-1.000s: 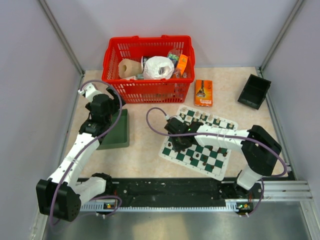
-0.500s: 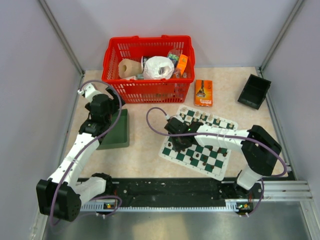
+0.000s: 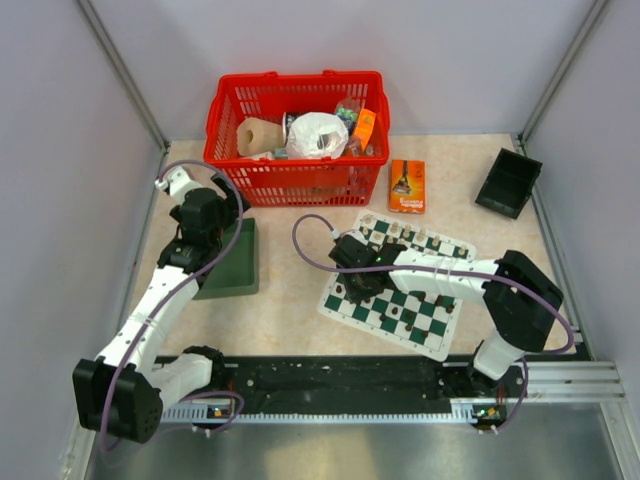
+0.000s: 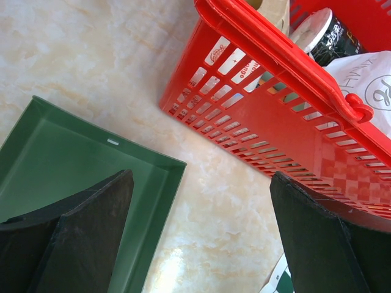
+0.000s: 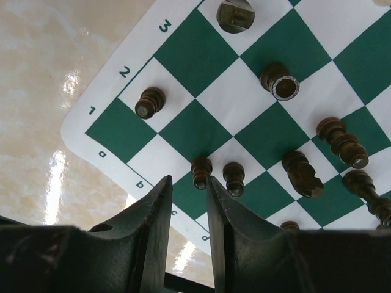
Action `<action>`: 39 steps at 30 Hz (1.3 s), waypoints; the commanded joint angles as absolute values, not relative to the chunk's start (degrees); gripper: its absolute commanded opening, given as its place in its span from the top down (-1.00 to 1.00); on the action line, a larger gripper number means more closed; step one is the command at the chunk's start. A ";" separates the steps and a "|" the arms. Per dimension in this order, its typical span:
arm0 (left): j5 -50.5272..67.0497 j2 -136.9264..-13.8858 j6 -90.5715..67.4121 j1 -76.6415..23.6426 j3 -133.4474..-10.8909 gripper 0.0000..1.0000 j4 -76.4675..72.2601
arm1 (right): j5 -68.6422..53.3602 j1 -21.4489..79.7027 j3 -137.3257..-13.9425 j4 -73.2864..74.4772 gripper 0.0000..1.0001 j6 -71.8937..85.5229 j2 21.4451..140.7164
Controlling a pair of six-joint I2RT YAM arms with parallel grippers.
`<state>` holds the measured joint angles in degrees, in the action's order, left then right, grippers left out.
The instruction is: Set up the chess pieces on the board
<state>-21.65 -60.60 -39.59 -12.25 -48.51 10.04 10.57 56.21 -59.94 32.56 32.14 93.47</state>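
Note:
The board (image 3: 437,343) lies right of centre, a green and white checked mat with a white border. Dark chess pieces (image 3: 408,322) stand scattered on it, and cream ones (image 3: 431,241) line its far edge. My right gripper (image 3: 362,285) hovers over the board's near-left part. In the right wrist view its jaws (image 5: 188,178) stand a little apart with nothing between them. A dark pawn (image 5: 201,170) stands just past the fingertips, with another pawn (image 5: 233,177) beside it. My left gripper (image 4: 201,177) is wide open and empty above the green tray's corner.
A dark green tray (image 3: 236,266) lies under the left arm. A red basket (image 3: 300,182) of groceries stands at the back. An orange box (image 3: 406,186) lies right of it, and a black tray (image 3: 508,182) leans at the far right.

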 commanded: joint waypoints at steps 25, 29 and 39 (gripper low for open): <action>-20.04 -60.29 -40.25 -11.60 -48.34 -0.98 6.42 | 12.30 57.04 -61.00 32.08 0.43 33.22 94.04; -19.86 -60.29 -40.17 -11.51 -48.34 -0.97 6.42 | 12.66 57.04 -60.82 32.34 0.44 33.31 94.39; -19.69 -60.38 -40.25 -11.34 -48.08 -0.97 6.42 | 11.34 57.04 -60.38 32.43 0.46 33.14 94.75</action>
<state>-20.34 -60.60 -40.38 -11.70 -48.51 9.41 11.29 56.21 -59.94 32.64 32.64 94.39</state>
